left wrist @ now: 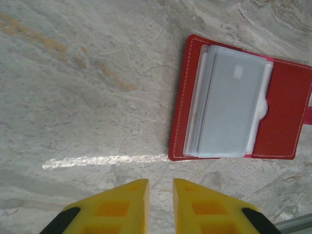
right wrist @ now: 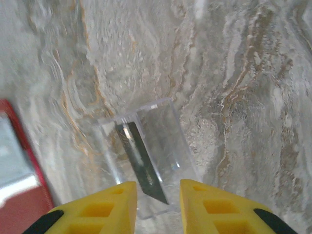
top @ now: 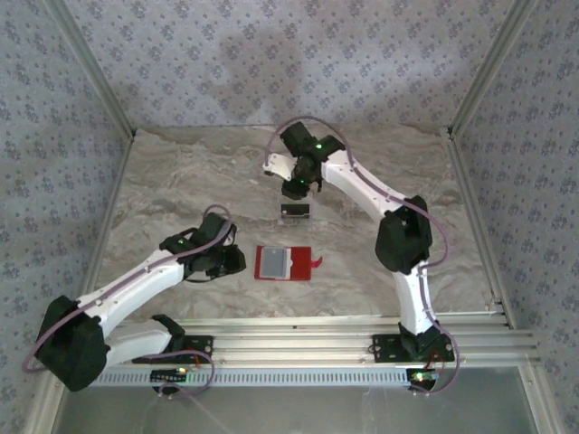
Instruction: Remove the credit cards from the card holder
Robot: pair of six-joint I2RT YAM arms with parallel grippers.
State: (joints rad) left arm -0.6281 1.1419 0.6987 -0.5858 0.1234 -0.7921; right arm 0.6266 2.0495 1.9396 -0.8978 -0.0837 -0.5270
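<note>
Left wrist view, foreground: the yellow fingers (left wrist: 122,207) of the left gripper (left wrist: 160,187) stand a narrow gap apart with only bare table (left wrist: 87,87) between them, released and grasping nothing. The card holder (left wrist: 287,97) lies open and flat ahead and to the right of these fingertips, near them but not touching. Its stack of clear pockets (left wrist: 224,102) has its long axis roughly along the gripper's line of sight, with a thumb notch on the side toward the red flap. Whether any cards lie inside cannot be told.

From above, the holder sits at mid-table just beside the left gripper, which is the nearer of the two. The right gripper (right wrist: 158,192) hovers farther back, jaws likewise parted and empty, over one credit card (right wrist: 161,146) held in a clear stand on the table beyond the holder and apart from it.

Judged next move: the left arm shifts right to the holder's left edge. Open marble surrounds the holder — the near rail (top: 362,330) is the closest edge.
</note>
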